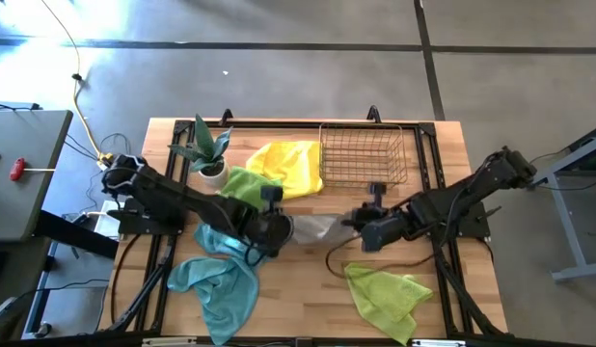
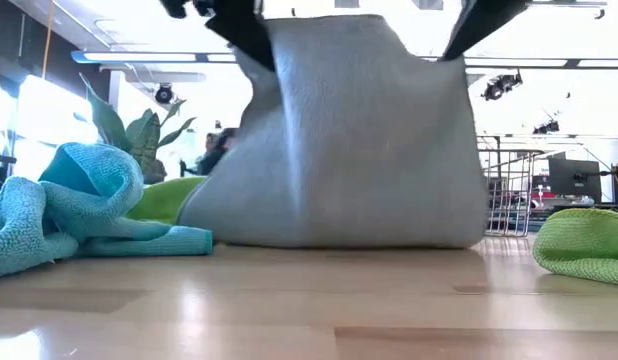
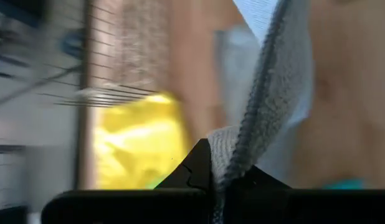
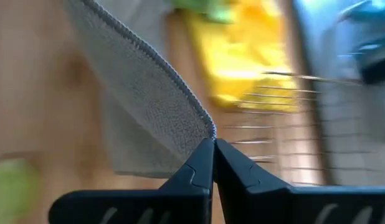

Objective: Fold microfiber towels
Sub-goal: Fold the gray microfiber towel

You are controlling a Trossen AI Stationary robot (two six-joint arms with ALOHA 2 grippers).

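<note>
Grey towel (image 1: 312,229) hangs between the two arms over the middle of the tabletop (image 1: 298,299), its lower edge resting on the wood while the upper corners are lifted; in the low view it stands like a sagging curtain. Left gripper (image 1: 276,231) has its jaws closed on one upper corner, the stitched hem running straight out from the fingertips in the left wrist view. Right gripper (image 1: 361,226) has its jaws clamped on the opposite corner in the same way. Other towels lie around: teal towel (image 1: 219,280) bunched near the front left, lime towel (image 1: 387,297) at front right, yellow towel (image 1: 290,166) and a second green towel (image 1: 242,183) farther back beside the wire basket (image 1: 364,154) and potted plant (image 1: 209,154). Judgement: the step in hand is spreading or laying over the grey cloth for a fold. To do it well, keep both corners level and the top edge taut, move the arms together so the cloth drapes without twisting, and bring it down onto bare wood clear of the teal heap. Uneven height would likely skew the crease.
</note>
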